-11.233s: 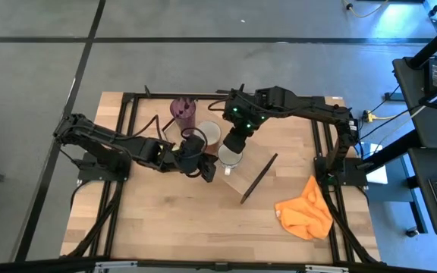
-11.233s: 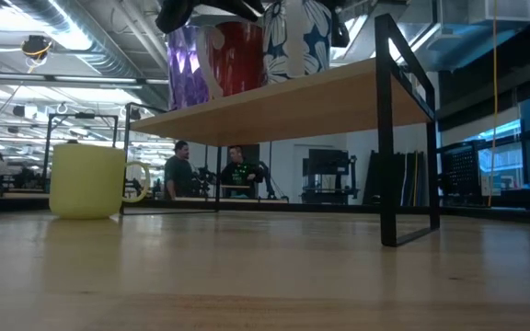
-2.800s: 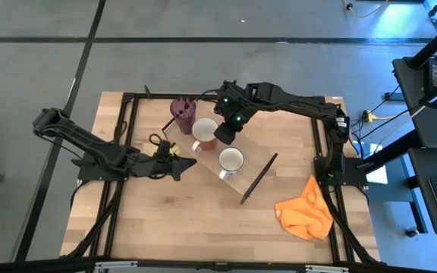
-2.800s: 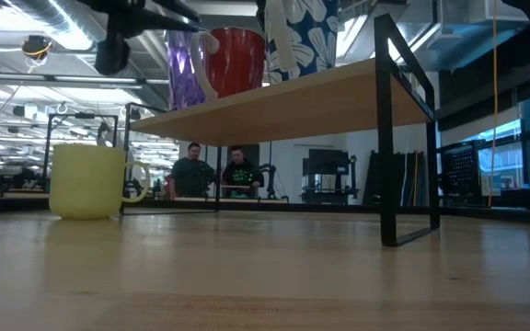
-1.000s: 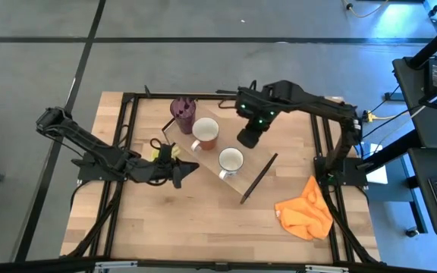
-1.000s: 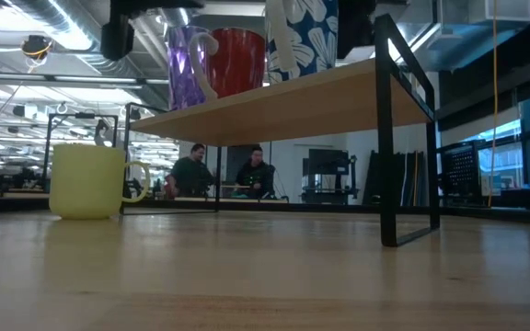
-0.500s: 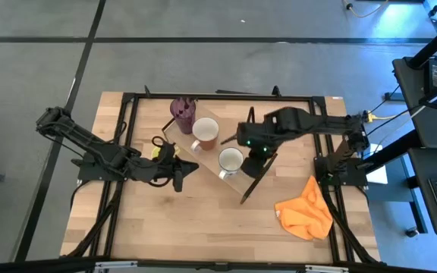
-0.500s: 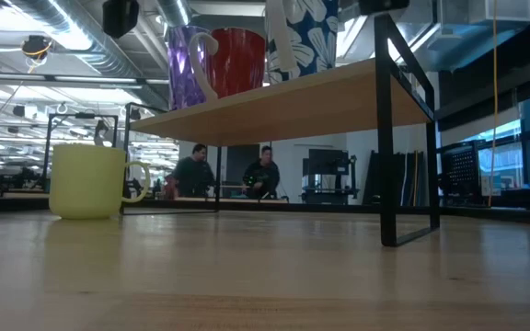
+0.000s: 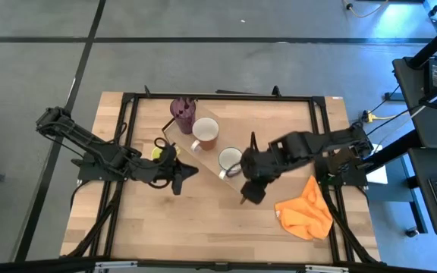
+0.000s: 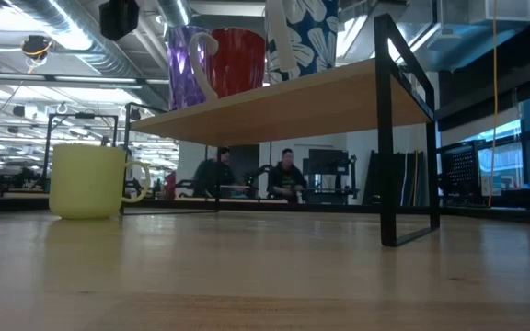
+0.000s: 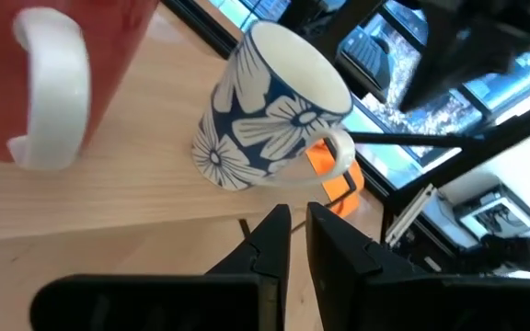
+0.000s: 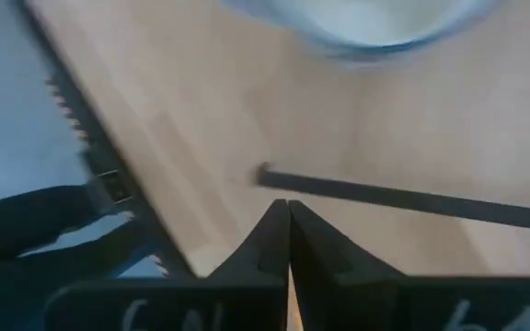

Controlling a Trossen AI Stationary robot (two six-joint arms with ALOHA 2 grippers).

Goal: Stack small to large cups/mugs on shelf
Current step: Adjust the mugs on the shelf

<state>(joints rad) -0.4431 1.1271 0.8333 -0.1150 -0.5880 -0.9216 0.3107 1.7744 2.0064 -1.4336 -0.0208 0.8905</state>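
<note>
High view: left gripper reaches high above table, fingers nearly pressed together w/ a slit, just by yellow-green mug. Right gripper angled down near shelf end, fingers pressed together. Purple tumbler, red mug, floral mug in row on shelf.

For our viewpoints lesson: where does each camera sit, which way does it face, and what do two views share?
High: overhead, facing straight down on the wooden table; both dark arms show.
Low: at table-top height, facing level beneath the light-wood shelf; little robot shows.
Left wrist: on the left arm, facing the blue-and-white flowered mug; left gripper shows.
Right wrist: on the right arm, facing wood; right gripper shows.
Shared: high and left wrist both show that mug.
</note>
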